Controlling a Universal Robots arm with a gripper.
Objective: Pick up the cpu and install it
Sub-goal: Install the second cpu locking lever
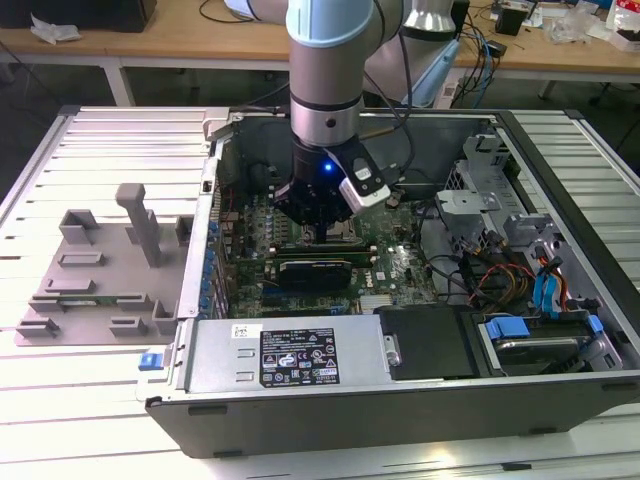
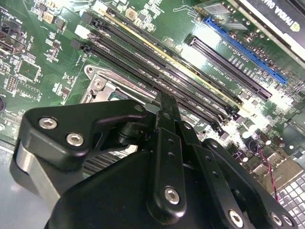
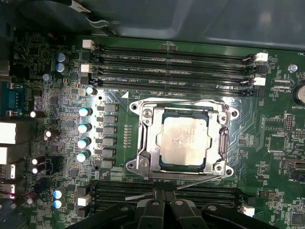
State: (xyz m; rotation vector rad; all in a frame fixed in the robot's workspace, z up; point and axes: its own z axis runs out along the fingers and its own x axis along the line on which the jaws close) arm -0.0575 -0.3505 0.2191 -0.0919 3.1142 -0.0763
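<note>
you had the gripper (image 1: 322, 232) lowered deep inside the open computer case (image 1: 560, 330), hovering just above the motherboard (image 1: 400, 265) near the middle of the board. in the first wrist view the gripper (image 3: 164, 202) showed as black finger links drawn close together, their ends pointing toward the socket frame (image 3: 143, 157), so the fingers looked closed with nothing between them. the cpu (image 3: 183, 138) lay just ahead of those fingertips, flat and square inside the socket frame, its silver-white top plate facing up and its edges lined up with the metal surround. it was apart from the tool, not touched by either finger. beyond the cpu from the tool ran a bank of long black memory slots (image 3: 171, 67), and another bank of slots sat right under the fingertips, between the tool and the socket. off to one side of the socket stood a row of small capacitors (image 3: 84, 133). in the second wrist view the gripper body (image 2: 157, 176) blocked most of the socket, with a corner of the socket frame (image 2: 97, 86) peeking out past it and memory slots (image 2: 157, 62) running diagonally just beyond. in the exterior view a long black card (image 1: 315, 268) lay on the board just beside the tool, and a grey fixture tray (image 1: 100, 280) sat well apart from it, outside the case at the exterior view's left.
</note>
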